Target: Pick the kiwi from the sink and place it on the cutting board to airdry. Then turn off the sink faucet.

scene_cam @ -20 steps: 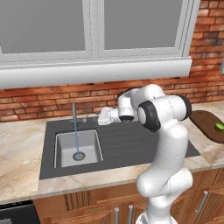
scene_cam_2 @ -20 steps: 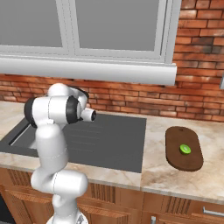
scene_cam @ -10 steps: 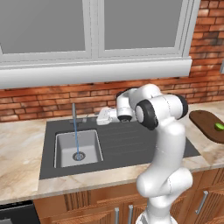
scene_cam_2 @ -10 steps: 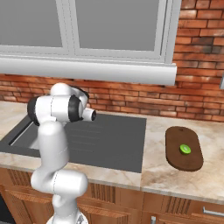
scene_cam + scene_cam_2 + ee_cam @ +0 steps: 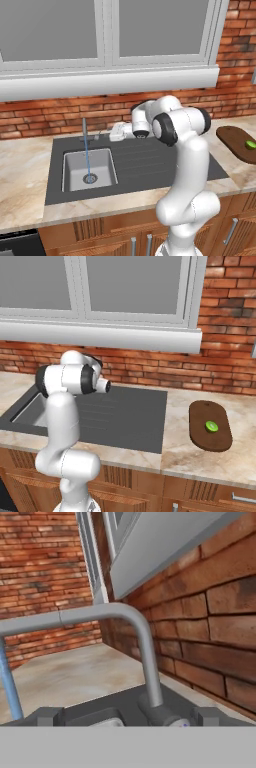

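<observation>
With the kiwi [image 5: 211, 426] already resting on the cutting board [image 5: 210, 425] far to the right, the gripper [image 5: 118, 132], jaws spread wide and empty, sits just right of the sink faucet [image 5: 84, 130], whose upright spout still streams water into the sink [image 5: 89, 169].

Even flat rendered light, soft shadows, coarse blurry textures.

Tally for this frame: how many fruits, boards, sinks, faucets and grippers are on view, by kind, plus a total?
kiwi: 1
cutting board: 1
sink: 1
sink faucet: 1
gripper: 1
Total: 5
</observation>
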Available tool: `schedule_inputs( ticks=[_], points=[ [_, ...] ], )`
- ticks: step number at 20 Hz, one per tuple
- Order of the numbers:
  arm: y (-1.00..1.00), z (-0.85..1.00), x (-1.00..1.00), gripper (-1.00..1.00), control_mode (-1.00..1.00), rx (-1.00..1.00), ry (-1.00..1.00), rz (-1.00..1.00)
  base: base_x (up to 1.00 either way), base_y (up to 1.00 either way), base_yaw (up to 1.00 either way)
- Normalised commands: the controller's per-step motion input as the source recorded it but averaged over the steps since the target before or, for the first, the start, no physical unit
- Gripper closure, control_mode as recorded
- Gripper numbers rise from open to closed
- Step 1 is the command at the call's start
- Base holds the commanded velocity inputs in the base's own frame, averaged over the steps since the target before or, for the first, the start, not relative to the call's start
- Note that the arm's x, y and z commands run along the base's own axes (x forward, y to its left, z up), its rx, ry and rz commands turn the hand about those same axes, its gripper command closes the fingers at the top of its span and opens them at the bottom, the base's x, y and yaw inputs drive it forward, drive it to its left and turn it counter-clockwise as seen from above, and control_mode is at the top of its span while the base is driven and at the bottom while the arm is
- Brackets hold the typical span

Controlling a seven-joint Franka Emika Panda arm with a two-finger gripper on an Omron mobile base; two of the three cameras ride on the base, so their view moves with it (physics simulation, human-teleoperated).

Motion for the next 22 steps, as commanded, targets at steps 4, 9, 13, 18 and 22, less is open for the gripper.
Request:
schedule_inputs(
  ticks=[4, 9, 13, 18, 22],
  points=[
    [0.00, -0.10, 0.16, -1.00, -1.00, 0.00, 0.01, 0.04, 0.00, 0.00, 0.00],
    [0.04, -0.10, 0.13, -1.00, -1.00, 0.00, 0.00, 0.03, 0.00, 0.00, 0.00],
    [0.05, -0.10, 0.11, -1.00, -1.00, 0.00, 0.00, 0.03, 0.00, 0.00, 0.00],
    [0.14, -0.17, 0.11, -1.00, -1.00, 0.00, 0.00, 0.01, 0.00, 0.00, 0.00],
    [0.09, -0.22, 0.18, -1.00, -1.00, 0.00, -0.02, 0.00, 0.00, 0.00, 0.00]
  ],
)
